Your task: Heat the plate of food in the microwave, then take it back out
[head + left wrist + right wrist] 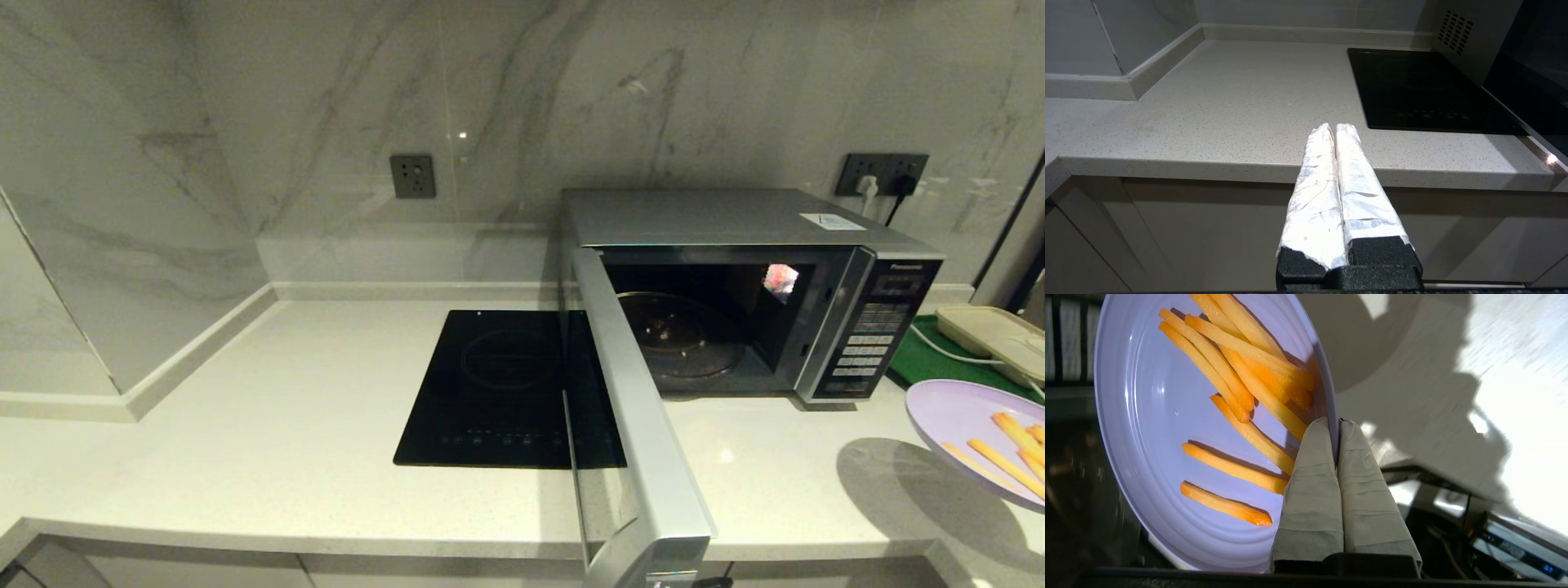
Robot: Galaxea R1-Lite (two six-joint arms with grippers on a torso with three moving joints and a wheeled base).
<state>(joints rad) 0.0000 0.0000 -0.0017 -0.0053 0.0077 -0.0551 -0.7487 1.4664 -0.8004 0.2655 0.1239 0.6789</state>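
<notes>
From the head view, the microwave [751, 269] is a boxy brushed-silver unit against a veined marble wall, its door [633, 425] swung wide toward the camera. The dark cavity shows a round glass turntable [679, 333] with nothing on it, and a black keypad panel [875, 343] runs down its right side. A flat glossy black induction cooktop [498, 390] is set into the speckled pale countertop [245, 425] to the microwave's left. The plate of food [971, 433], round, ridged and pale lilac with thin orange-yellow sticks, sits at the right edge, raised above the counter and casting a round shadow beneath it; neither arm shows here. A beige lidded box [992, 335] lies on a green mat [927, 355] behind the plate.

In the left wrist view, the left gripper [1336, 127] has long fingers wrapped in crinkled white tape, pressed together with nothing between them. It hangs in front of the counter's front edge, above the cabinet fronts, pointing toward the countertop.

In the right wrist view, the right gripper [1336, 424], with creased tape-wrapped fingers, is clamped on the rim of the plate of food [1155, 428]. The ridged plate is tilted, and the sticks [1241, 375] lie mostly in a loose pile across its surface.
</notes>
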